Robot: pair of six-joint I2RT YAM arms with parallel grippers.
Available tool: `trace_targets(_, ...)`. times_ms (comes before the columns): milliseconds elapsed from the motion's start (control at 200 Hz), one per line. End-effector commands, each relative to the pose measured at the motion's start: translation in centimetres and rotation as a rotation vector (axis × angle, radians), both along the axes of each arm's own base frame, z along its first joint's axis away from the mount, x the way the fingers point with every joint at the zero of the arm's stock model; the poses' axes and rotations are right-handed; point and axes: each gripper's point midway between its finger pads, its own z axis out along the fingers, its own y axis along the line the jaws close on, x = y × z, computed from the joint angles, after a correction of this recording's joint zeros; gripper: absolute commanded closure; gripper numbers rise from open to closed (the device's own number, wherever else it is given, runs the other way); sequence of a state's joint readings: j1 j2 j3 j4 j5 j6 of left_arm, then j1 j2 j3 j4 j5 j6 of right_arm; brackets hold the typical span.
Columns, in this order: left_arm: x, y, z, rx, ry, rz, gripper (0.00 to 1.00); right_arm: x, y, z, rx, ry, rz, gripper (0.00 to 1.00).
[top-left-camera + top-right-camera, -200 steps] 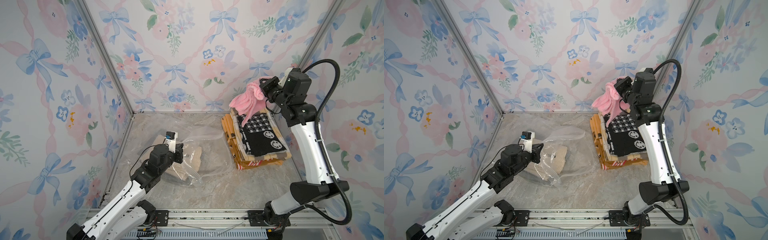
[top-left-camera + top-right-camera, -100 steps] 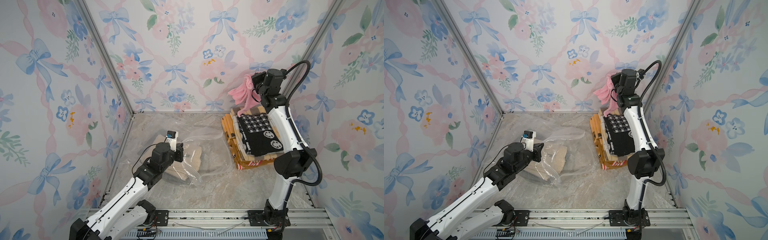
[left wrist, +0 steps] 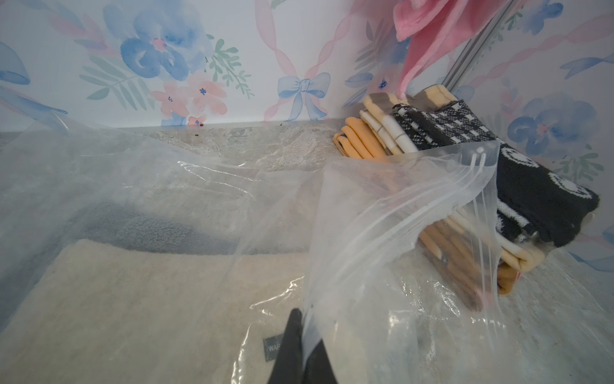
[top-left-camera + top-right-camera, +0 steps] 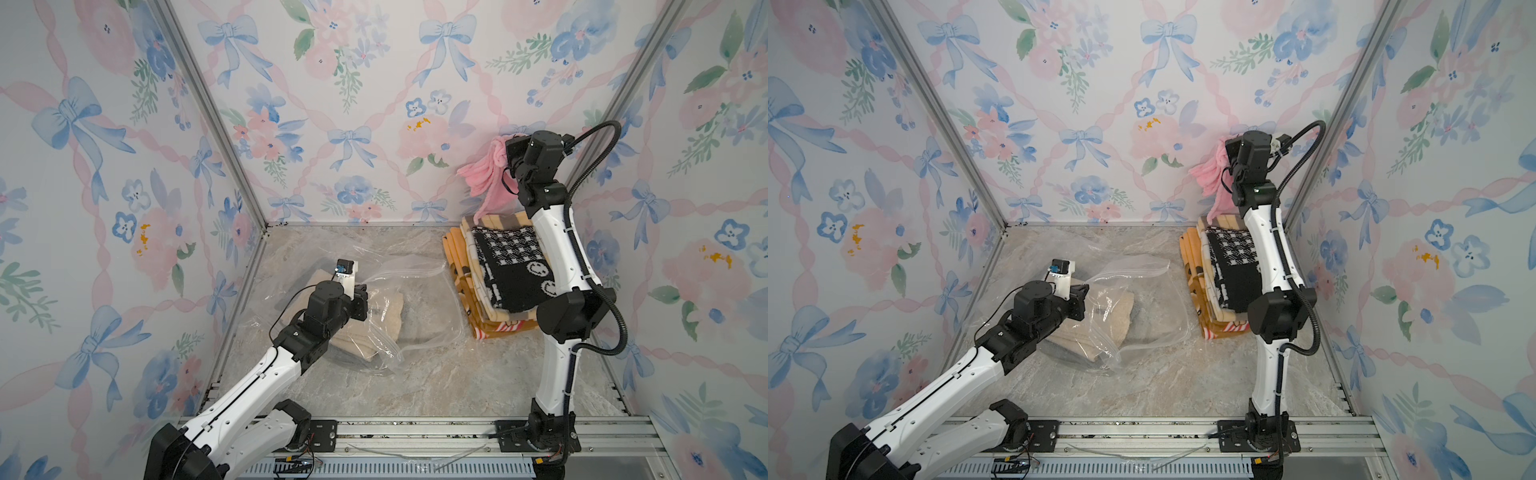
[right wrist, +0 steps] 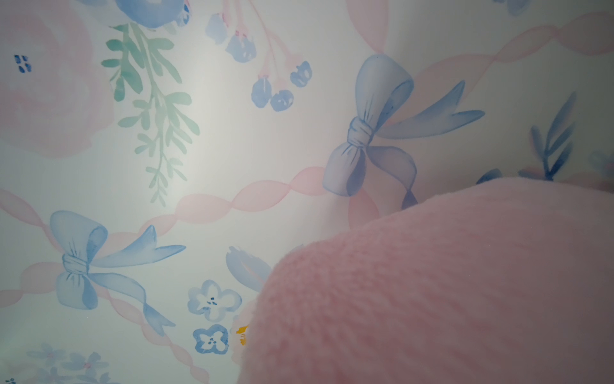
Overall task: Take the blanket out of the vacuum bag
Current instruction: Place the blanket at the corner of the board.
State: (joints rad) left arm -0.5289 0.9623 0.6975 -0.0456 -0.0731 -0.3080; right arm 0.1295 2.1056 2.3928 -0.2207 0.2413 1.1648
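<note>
Both tools are clamped shut: the left tool (image 4: 360, 297) pinches the vacuum bag (image 4: 419, 291) at 9 o'clock on the surface (image 4: 436, 382), the right tool (image 4: 508, 154) dangles the pink blanket (image 4: 484, 174) at 2 o'clock, where its weight could slip the thin grip.

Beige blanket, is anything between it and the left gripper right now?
Yes. The clear vacuum bag lies over the beige blanket, and the left gripper is shut on a raised fold of it by the zip edge: plastic, not cloth.
</note>
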Motion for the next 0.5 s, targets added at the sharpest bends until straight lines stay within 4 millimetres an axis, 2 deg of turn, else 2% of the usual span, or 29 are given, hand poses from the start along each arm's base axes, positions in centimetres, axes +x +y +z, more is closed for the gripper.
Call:
trace_targets(0,0.1,-0.2,0.9,-0.026,-0.023,-0.011,1.0,-1.1,-0.7,0.0,0.044,-0.031,-0.018,1.0)
trace_targets(120,-0.3,0.0,1.2,-0.026,-0.026,-0.01,1.0,-1.9,-0.7,-2.0,0.034,0.029,-0.008,1.0)
trace_targets(340,-0.9,0.3,1.5,-0.045,-0.032,-0.013,1.0,-5.1,-2.2,-5.3,0.014,0.133,-0.012,1.0)
trace_targets(495,-1.2,0.2,1.4,-0.066,-0.029,-0.018,1.0,-7.3,-2.7,-8.3,-0.023,0.244,0.056,1.0)
